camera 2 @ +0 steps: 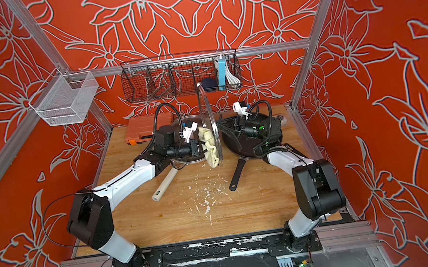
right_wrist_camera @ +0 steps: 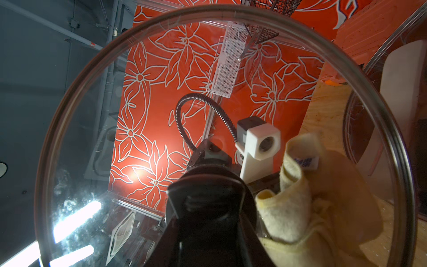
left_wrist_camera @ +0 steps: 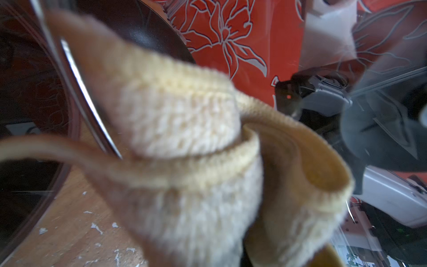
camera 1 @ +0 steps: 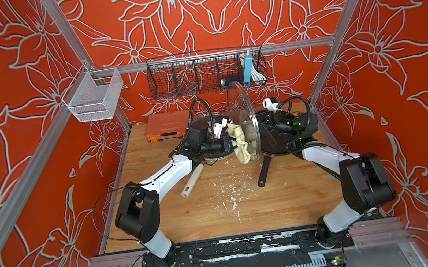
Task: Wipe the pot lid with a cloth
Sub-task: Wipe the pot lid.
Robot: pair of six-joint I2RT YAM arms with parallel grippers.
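The glass pot lid (camera 1: 237, 100) (camera 2: 205, 107) stands on edge above the table's middle, well off the wood. My right gripper (camera 1: 262, 122) (camera 2: 227, 126) (right_wrist_camera: 208, 208) is shut on the lid's black knob (right_wrist_camera: 208, 185) from the right. The cream cloth (camera 1: 239, 139) (camera 2: 209, 146) (left_wrist_camera: 184, 129) is bunched against the lid's other face, on its lower half. My left gripper (camera 1: 229, 140) (camera 2: 198, 147) is shut on the cloth from the left, with its fingers buried in the folds. Through the glass (right_wrist_camera: 161, 92) the right wrist view shows the cloth (right_wrist_camera: 300, 201).
A black frying pan (camera 1: 273, 146) lies under the right arm, handle pointing forward. A second pan with a cream handle (camera 1: 193, 180) sits under the left arm. An orange case (camera 1: 167, 126), a black wire basket (camera 1: 207, 73) and a white mesh basket (camera 1: 95, 96) are behind. White flecks (camera 1: 232, 193) dot the wood.
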